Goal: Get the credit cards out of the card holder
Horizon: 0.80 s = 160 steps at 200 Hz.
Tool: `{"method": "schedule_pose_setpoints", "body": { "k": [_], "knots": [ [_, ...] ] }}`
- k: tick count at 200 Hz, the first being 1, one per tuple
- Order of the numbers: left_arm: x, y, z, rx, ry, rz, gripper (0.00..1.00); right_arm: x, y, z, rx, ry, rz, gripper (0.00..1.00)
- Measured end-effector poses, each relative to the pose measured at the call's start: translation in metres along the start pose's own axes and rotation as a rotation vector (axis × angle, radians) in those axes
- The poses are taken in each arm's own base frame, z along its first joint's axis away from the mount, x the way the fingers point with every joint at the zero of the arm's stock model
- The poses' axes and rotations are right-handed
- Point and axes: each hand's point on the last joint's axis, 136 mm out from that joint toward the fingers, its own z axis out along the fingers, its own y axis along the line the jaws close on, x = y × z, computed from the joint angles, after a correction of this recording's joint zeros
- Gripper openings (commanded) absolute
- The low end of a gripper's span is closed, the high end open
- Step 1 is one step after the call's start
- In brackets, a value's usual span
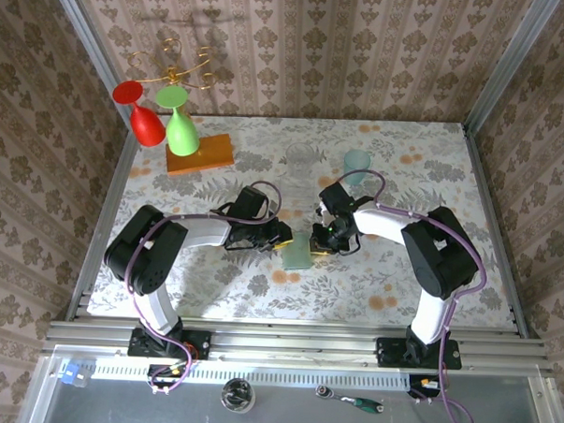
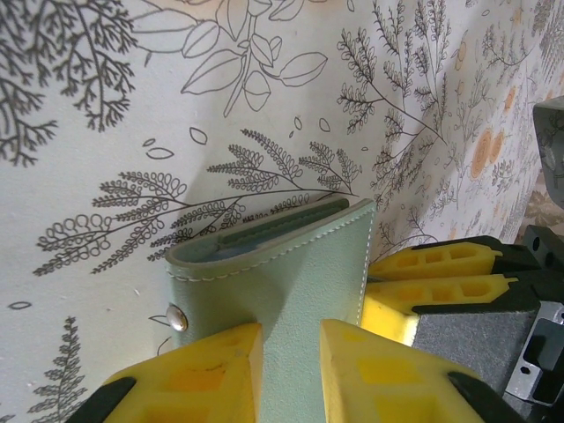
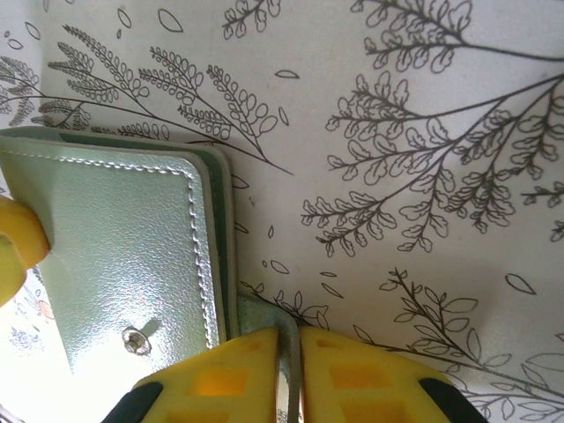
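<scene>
- The card holder (image 1: 297, 253) sits a little below the middle of the overhead frame, between the two pincers and touched by both.
- The left pincer (image 1: 278, 236) comes in from the left. In its wrist view its yellow fingers (image 2: 211, 374) are parted in front of a pale green panel, with the stitched top edge running free above them.
- The right pincer (image 1: 325, 237) comes in from the right. In its wrist view its fingers (image 3: 352, 374) are pressed almost together on a thin grey-green edge of the holder at the bottom of the frame.
- A snap stud (image 3: 134, 338) shows on the silvery panel at lower left of the right wrist view. That panel's rounded, stitched corner points up and to the right.
- The floral surface (image 1: 401, 273) lies bare below the holder and toward the lower right of the overhead frame.
- An orange block (image 1: 200, 154), a clear glass (image 1: 298, 158) and a teal cup (image 1: 357, 165) stand in the upper half, well apart from the holder.
</scene>
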Motion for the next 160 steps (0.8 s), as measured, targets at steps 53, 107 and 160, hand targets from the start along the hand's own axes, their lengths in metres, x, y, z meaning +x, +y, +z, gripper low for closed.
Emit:
{"method": "schedule_pose_setpoints", "body": {
  "k": [53,107,160],
  "knots": [
    [0.000,0.000,0.000,0.000,-0.001,0.000,0.25,-0.001,0.002,0.002,-0.030,0.003,0.009,0.11],
    [-0.019,-0.004,-0.017,0.011,-0.072,0.008,0.25,-0.002,0.003,0.002,-0.047,-0.006,0.023,0.06],
    [-0.044,-0.013,-0.055,0.013,-0.192,0.095,0.25,0.000,-0.001,-0.006,-0.048,-0.022,0.032,0.06]
  ]
}}
